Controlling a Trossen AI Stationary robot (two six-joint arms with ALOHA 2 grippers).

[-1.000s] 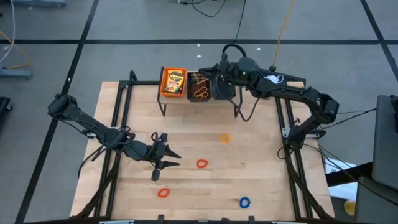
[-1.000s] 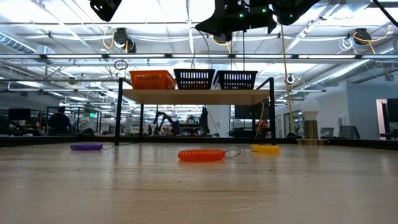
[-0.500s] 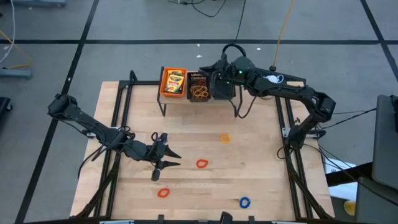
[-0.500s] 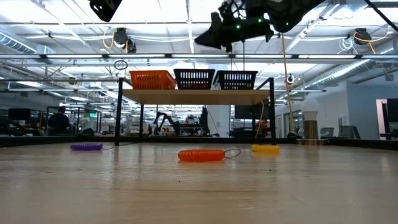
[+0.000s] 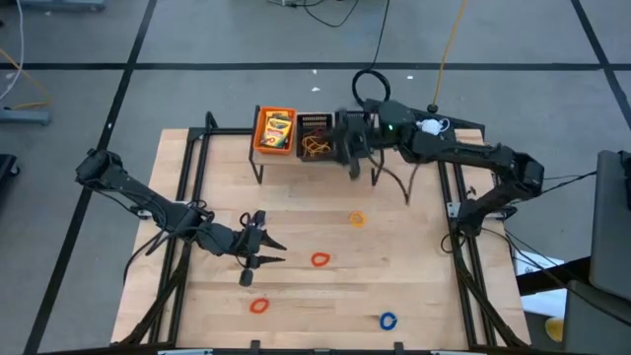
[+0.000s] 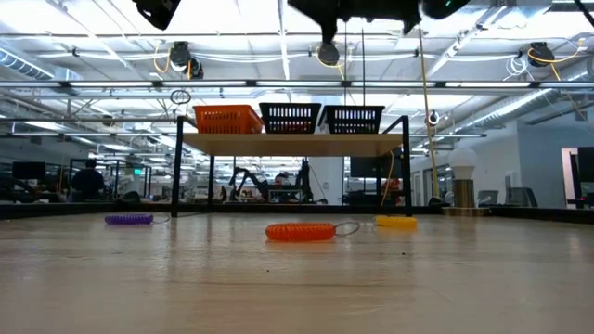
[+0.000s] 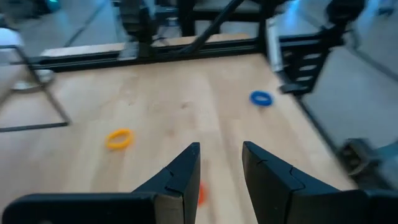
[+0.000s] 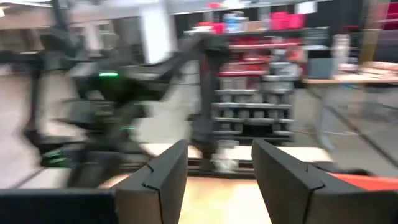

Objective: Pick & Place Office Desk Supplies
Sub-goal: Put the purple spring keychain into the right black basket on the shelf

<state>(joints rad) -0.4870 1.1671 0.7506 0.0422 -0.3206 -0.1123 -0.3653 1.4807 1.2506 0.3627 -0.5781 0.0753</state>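
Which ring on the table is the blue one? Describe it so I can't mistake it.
Start at the raised shelf with the mesh bins at the table's far edge, then go to the opposite, near edge. The blue ring lies there toward the right arm's side, the only blue one.

Five rings on the table: two red (image 5: 318, 259), one orange (image 5: 356, 219), one blue (image 5: 387, 320), one purple; three mesh bins (image 5: 275, 129)

Wooden surface (image 5: 414, 286) carries loose rubber-band rings – yellow (image 5: 356, 219), orange (image 5: 319, 259), red (image 5: 258, 306), blue (image 5: 387, 320), purple – plus a raised shelf (image 5: 296, 158) at the far edge, on which three mesh bins are seated.
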